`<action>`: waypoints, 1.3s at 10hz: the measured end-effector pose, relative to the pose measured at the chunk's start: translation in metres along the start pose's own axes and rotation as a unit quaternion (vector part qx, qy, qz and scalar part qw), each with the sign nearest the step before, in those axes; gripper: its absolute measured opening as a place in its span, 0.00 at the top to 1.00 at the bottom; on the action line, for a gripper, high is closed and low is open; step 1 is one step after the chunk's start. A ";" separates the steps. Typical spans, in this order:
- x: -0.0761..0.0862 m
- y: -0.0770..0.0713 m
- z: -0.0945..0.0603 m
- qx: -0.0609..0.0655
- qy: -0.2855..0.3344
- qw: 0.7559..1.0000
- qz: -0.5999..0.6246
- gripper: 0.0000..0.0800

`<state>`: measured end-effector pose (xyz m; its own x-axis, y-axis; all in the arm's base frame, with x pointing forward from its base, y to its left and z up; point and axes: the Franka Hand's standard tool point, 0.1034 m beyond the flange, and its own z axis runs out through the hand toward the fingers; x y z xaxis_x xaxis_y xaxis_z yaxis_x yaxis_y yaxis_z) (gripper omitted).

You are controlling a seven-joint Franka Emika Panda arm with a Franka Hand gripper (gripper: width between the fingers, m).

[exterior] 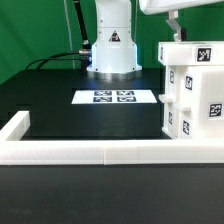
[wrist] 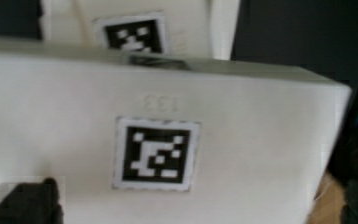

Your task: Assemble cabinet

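Directly beneath the hand (exterior: 176, 27) stands the cabinet (exterior: 192, 90) (gripper open, holding nothing).

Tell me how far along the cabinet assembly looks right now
Mostly done, by the look of it: the cabinet stands upright as one tall white box on the exterior view's right, near the rim wall. The claw hovers just above its top; it is open and grips nothing. No loose parts show, so perhaps only final seating remains.

A robotics lab: black table (exterior: 60, 105), marker board (exterior: 117, 97), arm base (exterior: 112, 50), green backdrop (exterior: 30, 30).
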<state>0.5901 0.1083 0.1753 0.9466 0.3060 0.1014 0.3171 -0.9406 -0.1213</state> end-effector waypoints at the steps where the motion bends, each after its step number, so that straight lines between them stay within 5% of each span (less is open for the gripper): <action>1: 0.000 0.001 0.000 -0.008 -0.003 0.998 -0.064 0.00; 5: -0.001 0.006 -0.001 -0.035 -0.022 0.958 -0.283 0.00; 8: -0.002 0.009 0.000 -0.036 -0.029 0.930 -0.366 0.00; 13: -0.009 0.004 0.016 -0.047 -0.072 0.823 -0.561 0.00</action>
<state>0.5841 0.1043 0.1580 0.0599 0.9980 -0.0217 0.9972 -0.0588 0.0467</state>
